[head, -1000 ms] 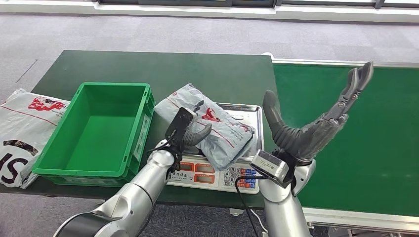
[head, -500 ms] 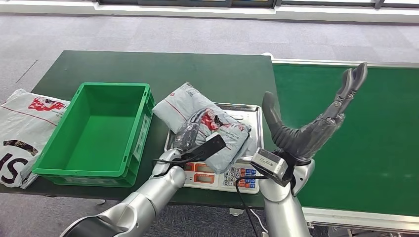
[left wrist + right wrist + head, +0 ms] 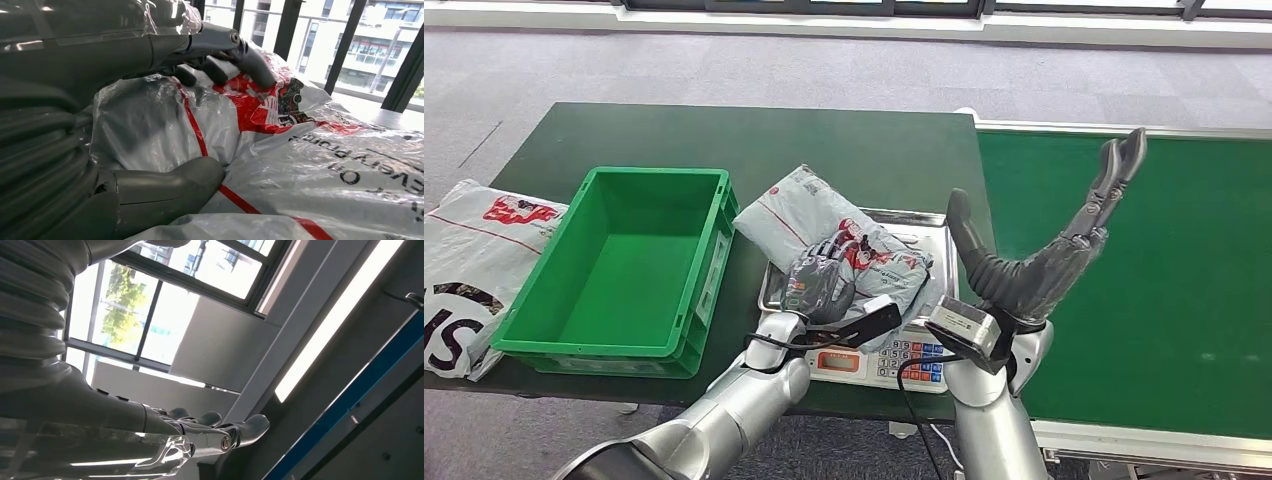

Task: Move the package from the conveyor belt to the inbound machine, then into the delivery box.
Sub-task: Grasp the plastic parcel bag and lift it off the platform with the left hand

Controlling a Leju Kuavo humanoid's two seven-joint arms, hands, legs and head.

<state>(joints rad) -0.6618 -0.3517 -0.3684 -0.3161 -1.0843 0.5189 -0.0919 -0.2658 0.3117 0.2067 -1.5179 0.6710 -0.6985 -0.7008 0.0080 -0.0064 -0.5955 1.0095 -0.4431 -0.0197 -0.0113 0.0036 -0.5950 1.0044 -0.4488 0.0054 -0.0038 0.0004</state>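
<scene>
Left hand (image 3: 822, 283) grips the grey package (image 3: 839, 250) lying on the scale tray (image 3: 924, 222) beside the green delivery box (image 3: 624, 262); right hand (image 3: 1049, 250) empty, fingers spread, raised over the conveyor belt (image 3: 1164, 280).

The left arm is extended forward from the lower left, with the left hand (image 3: 822, 283) laid palm-down on the package (image 3: 864, 262). In the left wrist view the thumb (image 3: 165, 187) is pressed against the near side of the wrapping and the fingers (image 3: 240, 47) are curled over its top. The right arm is raised upright from below, and the right hand (image 3: 1034, 270) is held empty, with the thumb and fingers spread wide apart.
</scene>
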